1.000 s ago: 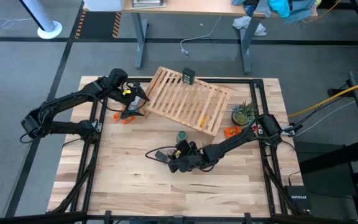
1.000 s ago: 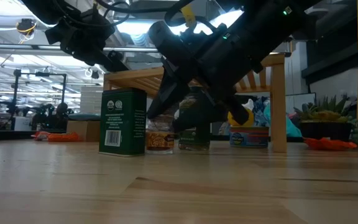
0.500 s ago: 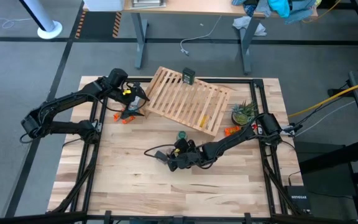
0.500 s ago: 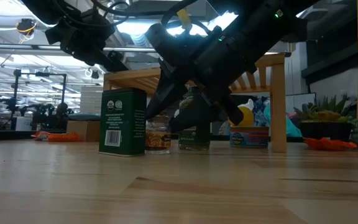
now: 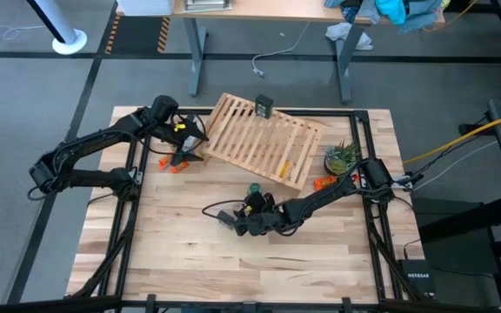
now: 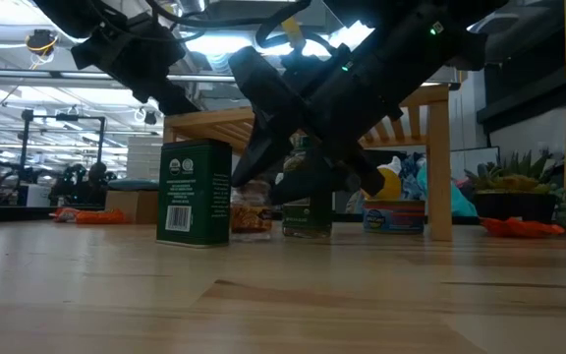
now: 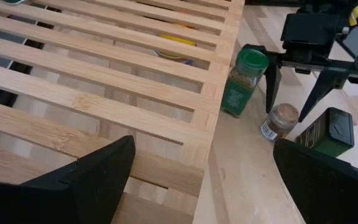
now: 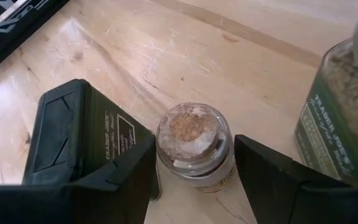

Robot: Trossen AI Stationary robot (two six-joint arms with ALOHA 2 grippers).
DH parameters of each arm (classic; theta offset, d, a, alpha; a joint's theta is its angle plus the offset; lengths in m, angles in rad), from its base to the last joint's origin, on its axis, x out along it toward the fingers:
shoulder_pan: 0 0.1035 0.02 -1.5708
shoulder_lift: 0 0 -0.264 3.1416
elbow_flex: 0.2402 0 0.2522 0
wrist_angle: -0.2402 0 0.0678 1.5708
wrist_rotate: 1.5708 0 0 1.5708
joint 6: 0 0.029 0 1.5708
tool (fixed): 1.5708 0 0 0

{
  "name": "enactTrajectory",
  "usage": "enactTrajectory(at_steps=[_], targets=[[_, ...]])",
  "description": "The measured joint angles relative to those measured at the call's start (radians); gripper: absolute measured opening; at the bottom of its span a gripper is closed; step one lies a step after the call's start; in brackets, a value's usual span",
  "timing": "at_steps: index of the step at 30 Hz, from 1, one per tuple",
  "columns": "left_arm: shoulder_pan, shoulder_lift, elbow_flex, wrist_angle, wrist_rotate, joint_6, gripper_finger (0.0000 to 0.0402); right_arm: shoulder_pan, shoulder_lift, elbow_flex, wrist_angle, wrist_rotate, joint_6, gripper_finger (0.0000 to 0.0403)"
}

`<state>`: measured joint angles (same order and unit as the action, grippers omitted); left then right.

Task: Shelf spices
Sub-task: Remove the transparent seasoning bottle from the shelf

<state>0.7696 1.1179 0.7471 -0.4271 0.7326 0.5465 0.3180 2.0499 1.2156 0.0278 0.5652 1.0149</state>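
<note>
The shelf [image 5: 263, 139], a light-wood slatted rack, stands tilted at the table's far middle, with a dark squarish jar [image 5: 263, 107] on its far edge. On the table in front of it stand a green round jar [image 5: 254, 189], a tiny clear glass jar [image 8: 194, 146] and another dark squarish jar [image 8: 73, 143]. My right gripper [image 5: 249, 213] reaches in from the table's right and is shut on the tiny jar. My left gripper [image 7: 213, 180] hovers open over the shelf's left end and touches nothing. My right gripper pinches the tiny glass jar between its two fingers, one on each side of the round glass body [image 8: 229, 168], below the cork top. The fingers slant down from the table's right side. The jar stands upright with its bottom on the table [image 8: 241, 56].
The dark squarish jar [image 6: 195, 192] stands close against the tiny jar, and the green jar [image 7: 241, 84] is just beyond. A potted plant [image 5: 341, 156] and orange pieces [image 5: 324, 183] lie at the right, with more orange pieces [image 5: 174, 163] at the left. The near half of the table is bare wood.
My left gripper has rolled a little about its own pointing line without leaving its place over the shelf's left end. The tiny jar has shifted slightly with my right gripper; the other jars stand where they were.
</note>
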Motion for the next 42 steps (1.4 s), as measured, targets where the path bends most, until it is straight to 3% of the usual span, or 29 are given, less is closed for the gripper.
enactTrajectory(at_steps=[9,42], targets=[[0.0,0.0,0.0,-0.007,-0.007,0.06,0.0379,0.0,0.0,0.0,-0.002,0.002,0.0,0.0218],[0.0,0.0,0.0,-0.007,-0.009,0.056,0.0379,0.002,-0.002,0.001,-0.015,-0.04,-0.01,0.0218]])
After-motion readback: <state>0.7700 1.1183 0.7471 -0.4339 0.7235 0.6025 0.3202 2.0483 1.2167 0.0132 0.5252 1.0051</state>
